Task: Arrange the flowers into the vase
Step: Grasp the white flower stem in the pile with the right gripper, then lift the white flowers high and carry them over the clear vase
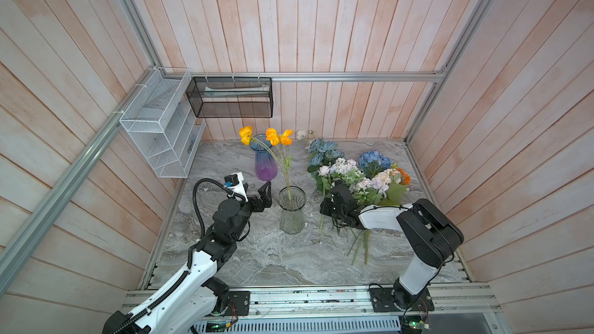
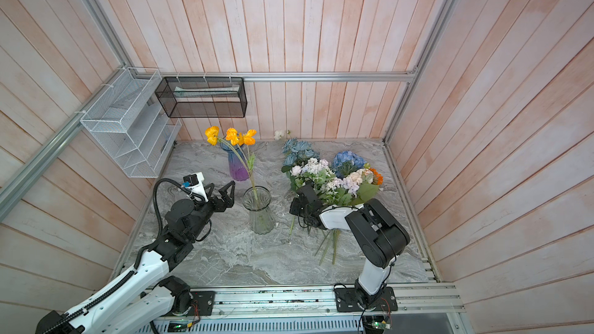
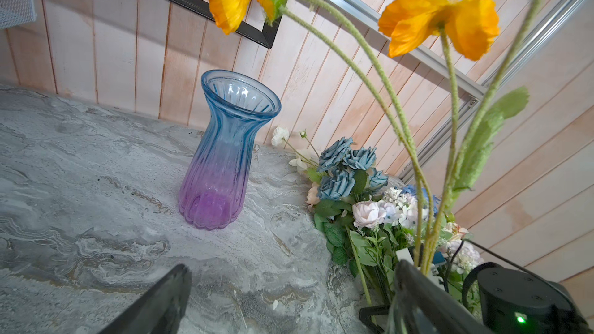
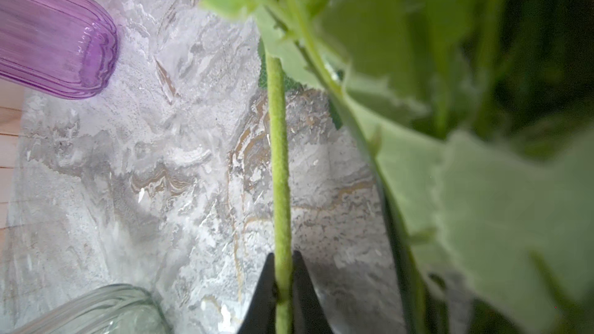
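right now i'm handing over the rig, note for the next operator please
Left hand: open, empty, beside the clear vase.
Right hand: shut on a fuzzy green stem at the edge of the flower pile.
Done: orange poppies stand in the clear vase.
Left to do: the flower pile lies on the table; the blue-purple vase is empty.
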Controlling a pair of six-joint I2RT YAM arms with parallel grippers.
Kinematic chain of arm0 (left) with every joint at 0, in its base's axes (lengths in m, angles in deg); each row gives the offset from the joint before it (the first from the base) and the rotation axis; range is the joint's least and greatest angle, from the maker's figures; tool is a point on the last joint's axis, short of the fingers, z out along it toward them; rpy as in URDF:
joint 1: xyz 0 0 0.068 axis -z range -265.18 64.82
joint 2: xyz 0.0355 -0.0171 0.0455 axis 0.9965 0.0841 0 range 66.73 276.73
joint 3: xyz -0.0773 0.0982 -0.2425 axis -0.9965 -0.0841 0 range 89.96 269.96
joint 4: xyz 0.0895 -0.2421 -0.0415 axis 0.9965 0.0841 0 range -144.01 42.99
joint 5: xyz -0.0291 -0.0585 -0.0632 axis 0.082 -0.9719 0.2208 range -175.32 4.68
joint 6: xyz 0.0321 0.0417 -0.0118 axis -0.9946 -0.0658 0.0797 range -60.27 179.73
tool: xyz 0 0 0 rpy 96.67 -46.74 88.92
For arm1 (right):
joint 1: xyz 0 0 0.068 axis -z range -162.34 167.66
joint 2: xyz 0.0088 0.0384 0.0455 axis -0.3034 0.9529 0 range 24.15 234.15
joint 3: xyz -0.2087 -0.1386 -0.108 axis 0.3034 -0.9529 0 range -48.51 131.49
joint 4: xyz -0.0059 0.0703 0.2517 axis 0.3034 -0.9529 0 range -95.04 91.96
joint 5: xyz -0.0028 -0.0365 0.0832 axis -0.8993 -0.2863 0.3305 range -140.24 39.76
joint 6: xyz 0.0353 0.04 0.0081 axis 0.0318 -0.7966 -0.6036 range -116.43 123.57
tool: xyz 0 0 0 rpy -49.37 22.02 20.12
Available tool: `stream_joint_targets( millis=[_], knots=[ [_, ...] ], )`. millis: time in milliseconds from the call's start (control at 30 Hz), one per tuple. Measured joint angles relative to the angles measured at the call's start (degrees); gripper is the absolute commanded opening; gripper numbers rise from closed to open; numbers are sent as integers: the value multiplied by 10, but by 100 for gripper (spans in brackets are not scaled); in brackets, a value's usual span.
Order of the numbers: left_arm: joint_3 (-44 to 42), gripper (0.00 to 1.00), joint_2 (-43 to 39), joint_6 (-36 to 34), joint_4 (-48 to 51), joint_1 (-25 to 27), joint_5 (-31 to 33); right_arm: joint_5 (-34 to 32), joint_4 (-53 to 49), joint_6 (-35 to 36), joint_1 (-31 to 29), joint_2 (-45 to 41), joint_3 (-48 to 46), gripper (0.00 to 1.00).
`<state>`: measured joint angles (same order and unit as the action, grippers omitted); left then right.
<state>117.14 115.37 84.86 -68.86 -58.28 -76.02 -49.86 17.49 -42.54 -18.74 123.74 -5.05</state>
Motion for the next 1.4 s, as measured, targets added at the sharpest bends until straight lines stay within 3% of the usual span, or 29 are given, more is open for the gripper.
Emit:
stream_joint_targets(
  millis=[500,833,1400],
  knots=[
    [0,100,1,1,-2,-3,-1,26,4,40,0,-35,2,0],
    [0,100,1,13,-4,-4,-3,36,-2,116,1,-137,25,0],
    [2,100,-8,6,-10,-6,-31,5,11,179,17,-262,18,0]
  ],
)
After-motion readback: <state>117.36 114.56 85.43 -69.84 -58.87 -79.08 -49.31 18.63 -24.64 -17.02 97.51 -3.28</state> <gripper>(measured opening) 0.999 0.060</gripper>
